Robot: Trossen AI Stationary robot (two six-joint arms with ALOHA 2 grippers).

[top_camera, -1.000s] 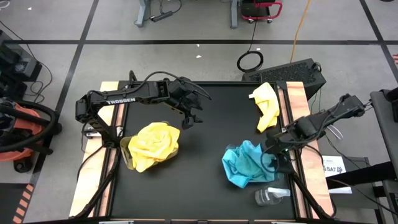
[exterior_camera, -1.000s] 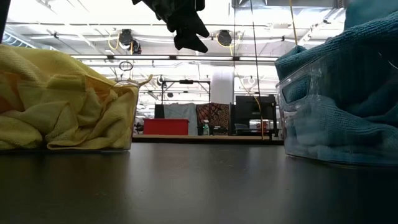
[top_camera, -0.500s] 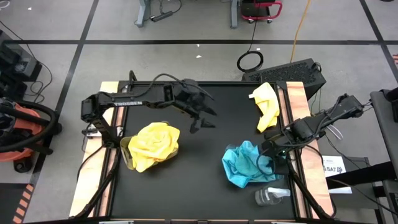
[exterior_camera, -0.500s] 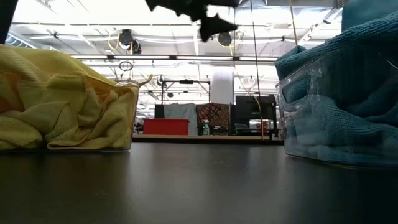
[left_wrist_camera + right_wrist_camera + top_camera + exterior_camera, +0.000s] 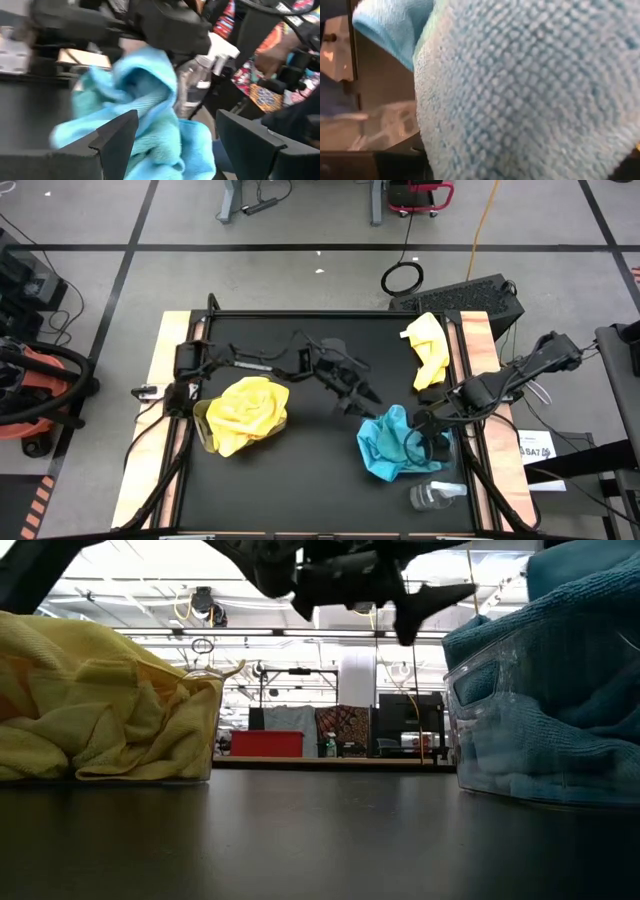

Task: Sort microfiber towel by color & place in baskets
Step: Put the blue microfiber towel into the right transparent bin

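One yellow towel (image 5: 428, 350) lies at the table's far right corner, nearer the right gripper (image 5: 432, 423); the left gripper (image 5: 362, 398) hangs open, empty.

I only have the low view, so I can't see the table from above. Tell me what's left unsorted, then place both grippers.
Observer: One yellow towel lies loose by itself near the far right edge of the table.
Operator: Now the left gripper.
Observer: The left gripper hangs open over the table's middle, pointing toward the blue towels.
Operator: Give me the right one.
Observer: The right gripper is down at the right side of the blue towels; its wrist view shows mostly blue cloth.
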